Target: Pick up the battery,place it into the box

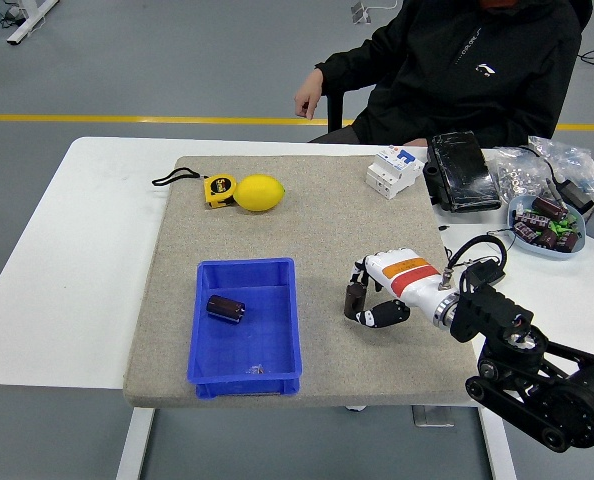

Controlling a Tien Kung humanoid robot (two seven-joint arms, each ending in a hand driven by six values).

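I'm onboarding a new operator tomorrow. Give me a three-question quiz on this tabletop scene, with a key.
1. True or false: a battery already lies inside the blue box.
2. What does the right hand hold between its fingers? A) the lemon B) a dark battery C) the tape measure
3. Fill in: the lemon rests touching the ____ , on the grey mat.

Key: 1 true; 2 B; 3 tape measure.
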